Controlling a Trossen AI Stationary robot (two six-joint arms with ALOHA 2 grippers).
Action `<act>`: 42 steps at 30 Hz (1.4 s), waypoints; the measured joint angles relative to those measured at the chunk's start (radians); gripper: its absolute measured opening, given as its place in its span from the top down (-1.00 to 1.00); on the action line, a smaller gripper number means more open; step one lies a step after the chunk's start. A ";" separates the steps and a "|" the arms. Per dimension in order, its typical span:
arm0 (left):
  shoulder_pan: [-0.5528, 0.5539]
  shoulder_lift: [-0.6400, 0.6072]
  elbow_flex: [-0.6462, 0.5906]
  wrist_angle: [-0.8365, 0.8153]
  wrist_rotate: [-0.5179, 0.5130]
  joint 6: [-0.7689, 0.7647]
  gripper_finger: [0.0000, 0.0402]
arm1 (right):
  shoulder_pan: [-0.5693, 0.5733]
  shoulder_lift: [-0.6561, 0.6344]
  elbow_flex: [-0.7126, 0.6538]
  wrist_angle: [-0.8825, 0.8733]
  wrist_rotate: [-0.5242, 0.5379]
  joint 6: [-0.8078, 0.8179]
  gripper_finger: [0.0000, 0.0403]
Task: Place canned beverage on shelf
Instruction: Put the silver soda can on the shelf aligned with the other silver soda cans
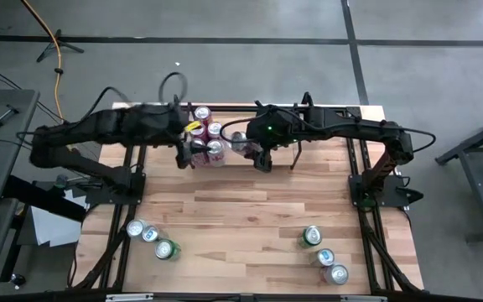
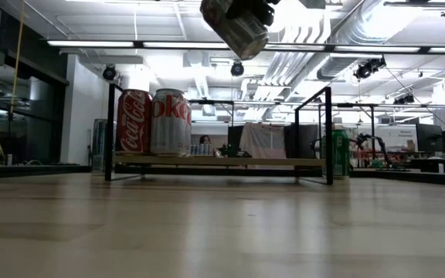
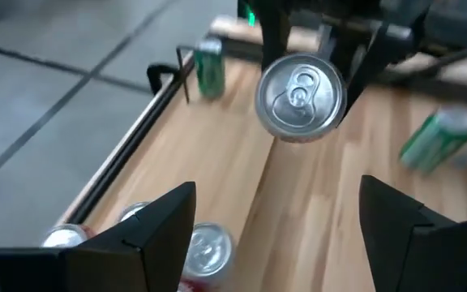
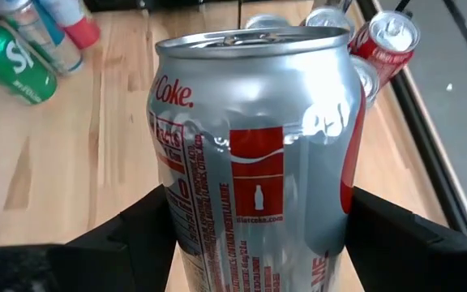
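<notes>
A silver Diet Coke can (image 4: 258,162) is in my right gripper (image 4: 262,243), high above the shelf (image 2: 215,161); it also shows in the low view (image 2: 242,27) and the high view (image 1: 240,141). The shelf stands at the table's far middle. A red Coca-Cola can (image 2: 134,122) and a silver Diet Coke can (image 2: 170,122) stand upright on its wood base, with more cans behind them (image 1: 201,113). My left gripper (image 3: 278,235) is open and empty, above the shelf's cans (image 3: 209,247), facing the held can's top (image 3: 301,97). My right gripper pinches the can's side wall, on the lower half of its body (image 4: 177,227), one finger (image 4: 136,235) on each side, lying across the can. The can is lifted clear and tilted (image 2: 242,27), well above the shelf. Its wall shows creases (image 4: 217,130).
Three cans (image 1: 150,235) lie near the table's near left corner and three more (image 1: 325,257) near the near right corner. A green can (image 2: 334,154) stands beside the shelf's right end. The black frame (image 1: 359,180) edges the table. The table's middle is bare wood.
</notes>
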 joint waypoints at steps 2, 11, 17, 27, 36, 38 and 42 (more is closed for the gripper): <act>-0.008 -0.093 -0.137 0.138 0.000 -0.046 -0.22 | 0.000 -0.005 0.000 -0.011 -0.012 0.016 -0.37; -0.023 -0.312 -0.622 0.780 -0.001 -0.265 -0.22 | -0.004 -0.021 -0.001 -0.095 -0.027 0.018 -0.37; -0.023 -0.281 -0.736 0.983 -0.001 -0.343 -0.22 | -0.020 -0.094 -0.149 -0.087 -0.091 0.054 -0.37; -0.022 -0.164 -0.733 1.085 -0.004 -0.245 -0.22 | -0.019 -0.413 -0.636 0.649 -0.081 0.326 -0.37; -0.021 0.034 -0.606 1.215 0.058 -0.178 -0.24 | -0.011 -0.408 -0.759 1.105 -0.056 0.397 -0.37; -0.021 0.073 -0.566 1.210 0.075 -0.145 -0.27 | -0.011 -0.393 -0.740 1.105 -0.082 0.380 -0.37; -0.015 0.137 -0.502 1.203 0.080 -0.120 -0.36 | -0.011 -0.386 -0.716 1.112 -0.105 0.351 -0.37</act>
